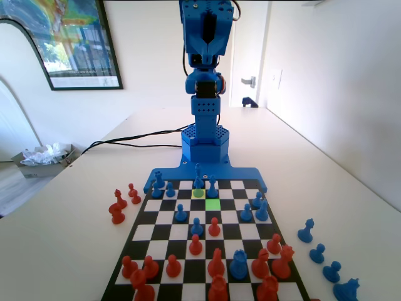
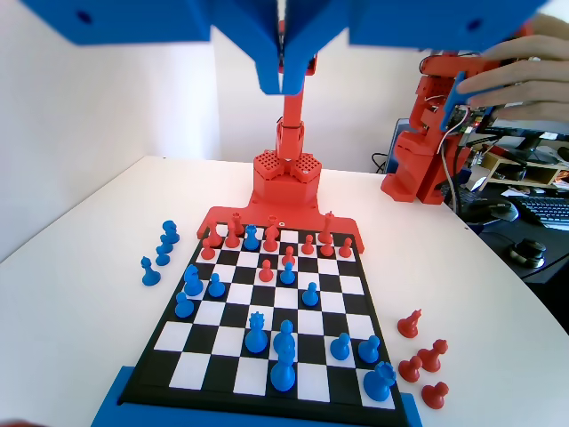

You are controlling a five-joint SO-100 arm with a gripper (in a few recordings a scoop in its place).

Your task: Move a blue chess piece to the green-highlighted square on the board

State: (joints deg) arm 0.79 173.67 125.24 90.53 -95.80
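Hovering high above the black-and-white checkered board (image 1: 188,248), the blue two-finger gripper (image 2: 282,78) is clenched and empty. It should open, then descend squarely over the small blue plastic pawn (image 1: 199,185) beside the bright green square (image 1: 213,204).

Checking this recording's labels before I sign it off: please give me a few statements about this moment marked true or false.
1. The blue two-finger gripper hangs high above the black-and-white checkered chessboard, touching no piece. True.
2. A red pawn stands on the bright green-tinted square. False: that square is bare.
3. A small group of red plastic pieces stands off the board on the white table, at the left of the fixed view. True.
4. The gripper carries a small blue pawn. False: its jaws are shut together with nothing between them.
5. Several blue plastic pieces stand off the board at the right of the fixed view. True.
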